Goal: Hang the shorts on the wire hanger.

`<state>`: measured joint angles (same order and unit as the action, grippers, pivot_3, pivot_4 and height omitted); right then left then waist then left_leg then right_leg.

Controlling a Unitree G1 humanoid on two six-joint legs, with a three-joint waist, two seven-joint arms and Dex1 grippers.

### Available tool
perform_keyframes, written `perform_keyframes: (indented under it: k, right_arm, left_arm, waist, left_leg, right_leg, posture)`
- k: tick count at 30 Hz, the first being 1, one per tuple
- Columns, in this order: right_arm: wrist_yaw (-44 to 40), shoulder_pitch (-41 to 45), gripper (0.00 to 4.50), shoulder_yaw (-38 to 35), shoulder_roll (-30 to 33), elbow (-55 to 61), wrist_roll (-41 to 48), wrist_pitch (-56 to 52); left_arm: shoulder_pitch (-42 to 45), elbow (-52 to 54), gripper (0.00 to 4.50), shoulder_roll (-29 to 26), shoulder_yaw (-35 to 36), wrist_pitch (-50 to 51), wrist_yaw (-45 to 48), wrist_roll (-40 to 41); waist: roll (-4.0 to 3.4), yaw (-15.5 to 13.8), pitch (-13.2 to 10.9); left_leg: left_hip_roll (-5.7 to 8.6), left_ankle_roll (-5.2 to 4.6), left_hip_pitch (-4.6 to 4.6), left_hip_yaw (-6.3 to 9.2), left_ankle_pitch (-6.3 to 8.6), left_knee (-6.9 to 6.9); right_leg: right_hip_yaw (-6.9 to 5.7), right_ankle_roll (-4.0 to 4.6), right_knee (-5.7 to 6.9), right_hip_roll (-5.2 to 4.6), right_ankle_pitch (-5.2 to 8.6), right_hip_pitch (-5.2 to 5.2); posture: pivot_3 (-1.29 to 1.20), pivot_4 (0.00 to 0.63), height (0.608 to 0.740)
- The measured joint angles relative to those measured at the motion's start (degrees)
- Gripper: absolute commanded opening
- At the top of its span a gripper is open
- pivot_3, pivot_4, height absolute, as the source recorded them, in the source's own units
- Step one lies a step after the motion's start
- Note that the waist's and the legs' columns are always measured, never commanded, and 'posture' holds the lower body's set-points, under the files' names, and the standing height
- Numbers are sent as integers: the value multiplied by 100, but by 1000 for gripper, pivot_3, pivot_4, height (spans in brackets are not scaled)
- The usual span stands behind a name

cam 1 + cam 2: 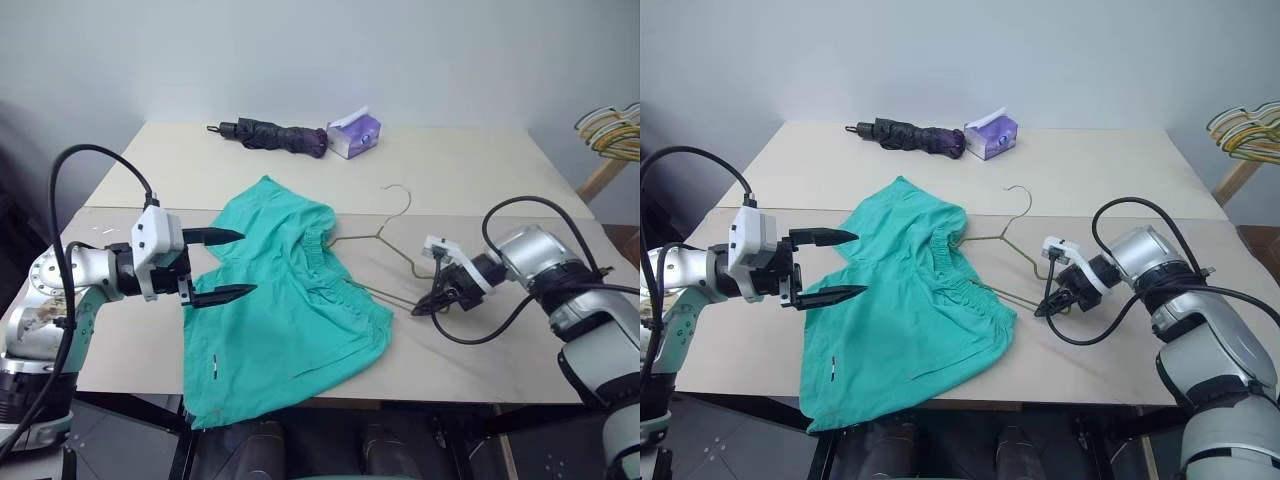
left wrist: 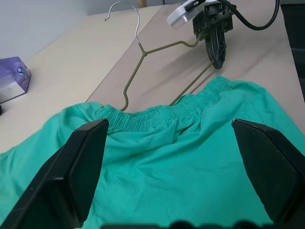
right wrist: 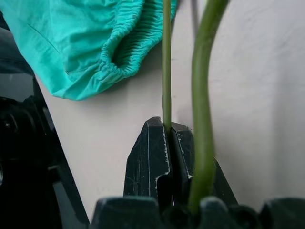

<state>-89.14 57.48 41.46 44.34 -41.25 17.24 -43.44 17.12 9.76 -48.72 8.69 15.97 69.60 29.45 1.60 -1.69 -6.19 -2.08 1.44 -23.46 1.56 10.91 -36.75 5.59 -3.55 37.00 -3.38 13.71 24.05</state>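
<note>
- The step in hand looked like threading the wire hanger (image 1: 385,255) into the shorts (image 1: 285,310); the hanger's left end was already tucked inside the gathered waistband (image 2: 143,119), while its hook and right corner lay bare on the table (image 1: 480,170)
- The right gripper (image 1: 418,309) had its two black fingers pressed together on the hanger's lower bar at the right corner; the right wrist view showed the thin wire pinched between the pads, with the second, thicker-looking run of wire passing just beside them
- The right arm reached in from the right, the wrist bent so the gripper pointed leftward and down toward the table
- The left gripper (image 1: 225,265) hovered above the left part of the shorts, fingers spread wide and holding nothing; it pointed roughly level, toward the right, with the waistband ahead of it in its wrist view
- The shorts lay flat in the near middle of the table, the near leg hem hanging over the near edge; the waistband faced right toward the hanger
- The next move probably called for the left gripper to drop and take hold of the waistband fabric, steadying or opening it, so the right could slide the hanger further in; the thin wire might twist in the pinch
- A folded umbrella (image 1: 268,134) and a purple tissue box (image 1: 353,134) sat at the far edge, well apart from the work
</note>
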Motion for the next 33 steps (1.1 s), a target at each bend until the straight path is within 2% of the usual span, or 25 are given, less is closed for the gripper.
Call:
perform_keyframes:
  k: [5,10,14,22,29,33]
  right_arm:
    - [-10,30,0,-318,-187,-302,3,-178]
    - [-14,-276,0,-147,333,565,648,-288]
    - [-16,-155,0,-55,387,737,1019,-357]
    - [-18,-1,0,25,-378,-70,488,-397]
    - [2,237,0,-527,-873,-850,77,-655]
    - [0,281,0,-938,-942,-1118,-34,-855]
  left_arm:
    - [8,18,4479,1,0,-9,-36,0]
    - [89,-82,4479,16,-17,-79,-31,-16]
    - [271,-179,4479,70,-79,-109,-8,-26]
    - [239,-198,4479,130,-112,-151,5,-35]
    - [247,-238,4479,136,-115,-216,-12,-42]
    - [291,-324,4479,138,-118,-246,-11,-89]
  waist:
    - [0,14,0]
    - [-1,-6,0]
    - [-1,54,0]
    - [0,106,1]
    - [0,101,1]
    - [0,99,1]
  left_leg:
    - [-1,0,0,0,0,0]
    - [0,0,-5,1,0,0]
    - [-1,0,2,0,0,0]
    - [-1,0,0,1,-1,0]
    - [-1,1,1,3,-1,-1]
    - [-1,1,-1,3,-1,-1]
  right_leg:
    - [1,1,3,2,0,2]
    - [-1,0,1,1,2,4]
    - [0,1,2,2,1,0]
    - [1,4,7,3,-1,2]
    - [0,5,9,4,-2,2]
    - [0,13,9,4,-7,2]
  posture:
    - [156,66,740]
    - [138,66,740]
    - [140,61,740]
    - [147,59,740]
    - [136,60,740]
    - [129,59,740]
